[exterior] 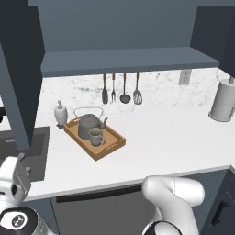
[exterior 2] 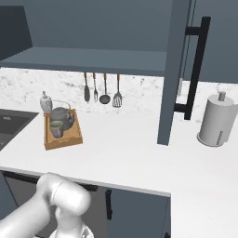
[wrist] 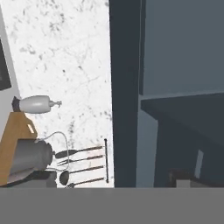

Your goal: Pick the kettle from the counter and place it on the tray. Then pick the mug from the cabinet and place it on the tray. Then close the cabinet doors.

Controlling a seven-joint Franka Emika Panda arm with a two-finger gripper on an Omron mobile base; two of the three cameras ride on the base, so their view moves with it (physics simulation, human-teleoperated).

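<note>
The dark grey kettle (exterior: 87,125) (exterior 2: 60,115) (wrist: 28,157) stands on the wooden tray (exterior: 112,146) (exterior 2: 65,141) (wrist: 13,131) on the white counter (exterior: 174,137) (exterior 2: 130,153). The small mug (exterior: 96,136) (exterior 2: 56,128) sits on the tray right in front of the kettle. Above, the slate-blue cabinet (exterior: 124,59) (exterior 2: 93,58) is open, its shelf bare. Its left door (exterior: 16,82) and right door (exterior 2: 172,69) swing out over the counter; the right door's black bar handle (exterior 2: 197,65) shows. My gripper is open and holds nothing; the hand view looks, rolled sideways, at the backsplash and a door edge (wrist: 124,87).
A white soap dispenser (exterior: 60,114) (exterior 2: 45,102) (wrist: 37,104) stands behind the tray. Several utensils (exterior: 121,89) (exterior 2: 102,90) (wrist: 83,164) hang on the backsplash. A tall pale grey cylinder (exterior: 224,101) (exterior 2: 216,121) stands at the right. A dark sink (exterior: 39,149) (exterior 2: 11,123) lies left.
</note>
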